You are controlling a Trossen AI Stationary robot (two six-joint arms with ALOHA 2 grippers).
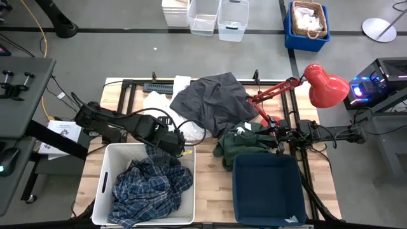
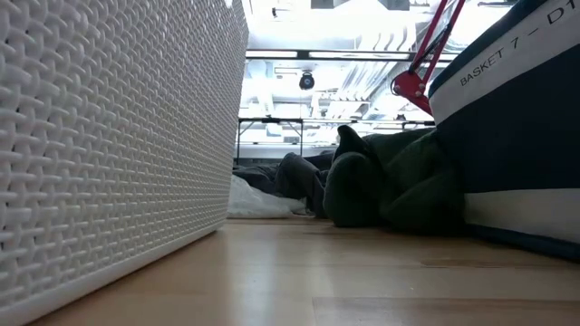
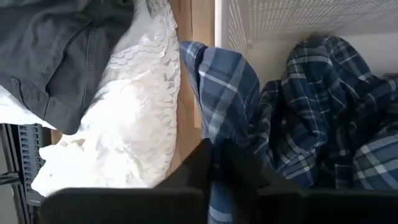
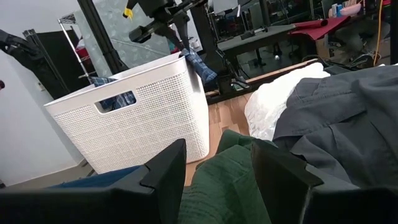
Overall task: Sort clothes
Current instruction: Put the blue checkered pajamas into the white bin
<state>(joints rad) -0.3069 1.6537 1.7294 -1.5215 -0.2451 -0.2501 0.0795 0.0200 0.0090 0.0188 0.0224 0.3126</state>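
The blue-and-white plaid shirt (image 1: pixel 149 187) lies mostly inside the white basket (image 1: pixel 105 181). My left gripper (image 1: pixel 183 151) is over the basket's far right corner, shut on a strip of the shirt. It also shows in the right wrist view (image 4: pixel 180 28). The dark green garment (image 1: pixel 241 145) lies bunched on the table beside the dark blue basket (image 1: pixel 267 191). My right gripper (image 4: pixel 217 168) is open low over it, one finger on each side of its hump. The dark grey garment (image 1: pixel 213 102) lies spread over white ones (image 1: pixel 159 102) at the far middle. My left gripper pinches a bunched strip of the plaid shirt (image 3: pixel 219 134) between its two fingers, coming from above. The strip hangs below the fingers over the basket's corner rim (image 4: pixel 196 62), and the rest of the shirt lies in the basket. My right gripper: I cannot tell whether its fingers touch the green garment (image 4: pixel 227 155).
A red desk lamp (image 1: pixel 324 86) reaches over the table's far right. Black frame rails (image 1: pixel 152 86) run along the table's far edge. A lacy white garment (image 3: pixel 134 124) lies beside the white basket. Bins and a blue crate (image 1: pixel 307 25) stand on the floor beyond.
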